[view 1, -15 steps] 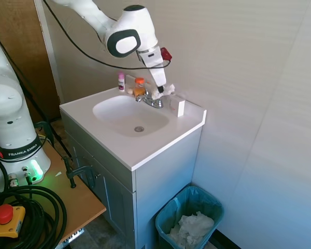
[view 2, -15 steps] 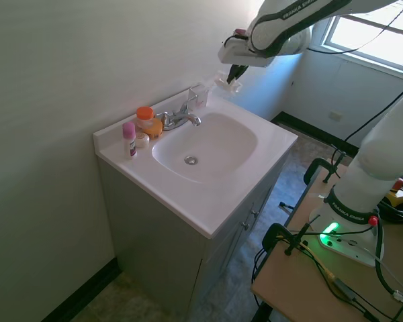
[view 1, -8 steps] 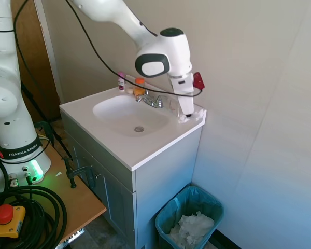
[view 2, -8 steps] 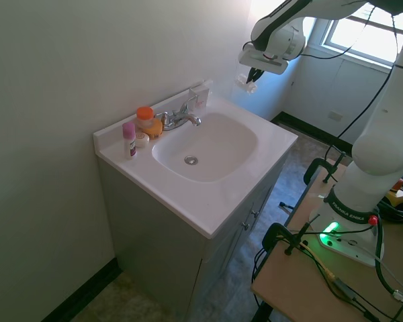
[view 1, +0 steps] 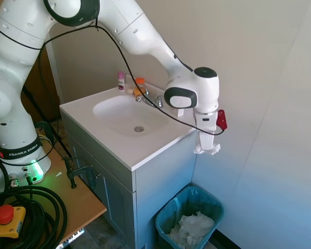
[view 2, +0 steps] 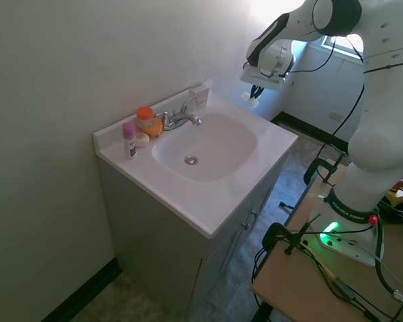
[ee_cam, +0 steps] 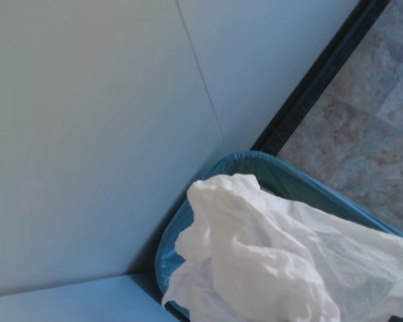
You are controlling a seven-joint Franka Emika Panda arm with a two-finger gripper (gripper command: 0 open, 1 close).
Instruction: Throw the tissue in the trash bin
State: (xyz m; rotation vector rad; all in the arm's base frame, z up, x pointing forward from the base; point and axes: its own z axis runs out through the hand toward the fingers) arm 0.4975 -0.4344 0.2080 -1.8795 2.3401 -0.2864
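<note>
First exterior view: gripper (view 1: 207, 149) at centre right of the frame, past the corner of the vanity (view 1: 160, 171), pointing down. Fingers closed on the tissue (view 1: 207, 150), a small white wad hanging at the tips. Trash bin (view 1: 213, 206) at lower right of the frame, teal-lined, below the gripper and well apart from it. Heap of crumpled paper (view 1: 193, 228) already inside. Bottles (view 1: 122, 81) and faucet (view 1: 151, 100) at upper centre, behind the basin, clear of the arm.

Second exterior view: gripper (view 2: 254, 102) at upper right, beyond the far edge of the vanity (view 2: 208, 201); tissue (view 2: 253, 102) just visible at the tips as a white speck. Bin out of frame.

Wrist view: tissue (ee_cam: 269, 261) filling the lower right; teal rim of the trash bin (ee_cam: 282, 168) behind it, in the corner by the wall.

Risks, as judged: release from this height could let the light wad drift and land on the rim or floor. Alignment over the opening uncertain. Soft paper could also cling to a finger on opening.
</note>
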